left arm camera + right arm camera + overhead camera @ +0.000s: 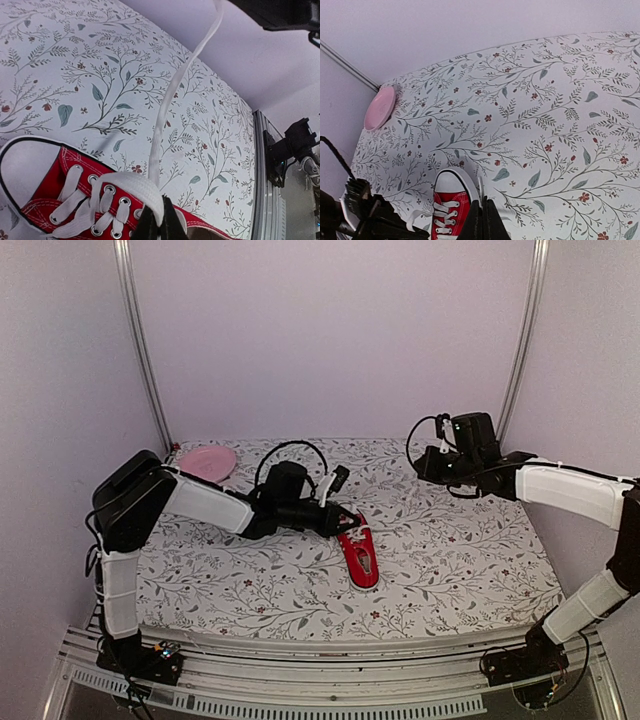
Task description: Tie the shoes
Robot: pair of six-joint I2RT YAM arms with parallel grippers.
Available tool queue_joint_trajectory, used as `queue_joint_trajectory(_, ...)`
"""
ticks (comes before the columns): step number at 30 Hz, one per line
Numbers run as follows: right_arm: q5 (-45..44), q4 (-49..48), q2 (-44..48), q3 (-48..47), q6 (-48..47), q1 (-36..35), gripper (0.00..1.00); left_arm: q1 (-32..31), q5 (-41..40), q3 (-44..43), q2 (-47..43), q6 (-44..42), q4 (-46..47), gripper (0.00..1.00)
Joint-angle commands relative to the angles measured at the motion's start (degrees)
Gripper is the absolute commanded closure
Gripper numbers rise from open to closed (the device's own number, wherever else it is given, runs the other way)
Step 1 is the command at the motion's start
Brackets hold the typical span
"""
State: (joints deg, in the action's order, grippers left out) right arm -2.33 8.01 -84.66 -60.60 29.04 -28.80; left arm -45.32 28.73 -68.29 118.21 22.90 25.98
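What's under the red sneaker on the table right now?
Only the floral table cover shows around the red sneaker, which rests on it sole down. Whatever is directly beneath is hidden by the shoe itself.

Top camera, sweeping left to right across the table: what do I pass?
Pink plate → red sneaker → right gripper. The left gripper overlaps the sneaker, so it is left out.
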Motion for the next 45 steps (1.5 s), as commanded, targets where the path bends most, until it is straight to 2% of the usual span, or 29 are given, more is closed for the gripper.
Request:
queue_joint_trajectory(1, 8.65, -8.40, 2.04, -3.12, -2.49, 0.14, 0.98, 0.76, 1.83, -2.66, 1.25, -1.32, 0.46, 0.97)
queue_joint_trajectory(14, 17.82, -13.81, 1.18, -10.75, -2.19, -0.23, 0.98, 1.18, 1.73, -4.90, 2.80, -1.62, -0.73, 0.86)
queue_joint_trajectory(22, 19.12, -14.25, -1.06, -13.62, -2.79, -1.66, 0.98, 1.18, 3.27, -6.11, 3.59, -2.44, -0.79, 0.70)
queue_joint_trajectory(31, 20.23, -14.26, -2.33, -14.88, -2.64, -2.63, 0.98, 1.11, 3.23, -8.64, 4.75, -3.69, -2.98, 0.62)
queue_joint_trajectory(35, 20.26, -14.34, -2.69, -15.43, -2.58, -3.07, 0.98, 1.10, 3.05, -10.01, 5.26, -4.49, -4.26, 0.64)
queue_joint_trajectory(39, 20.54, -14.51, -3.46, -15.82, -2.45, -3.32, 0.98, 1.04, 3.26, -10.31, 5.34, -4.78, -4.44, 0.74)
queue_joint_trajectory(45, 19.61, -14.15, -5.84, -16.60, -3.22, -4.15, 0.98, 1.07, 3.21, -8.67, 3.78, -5.01, -3.22, 1.00)
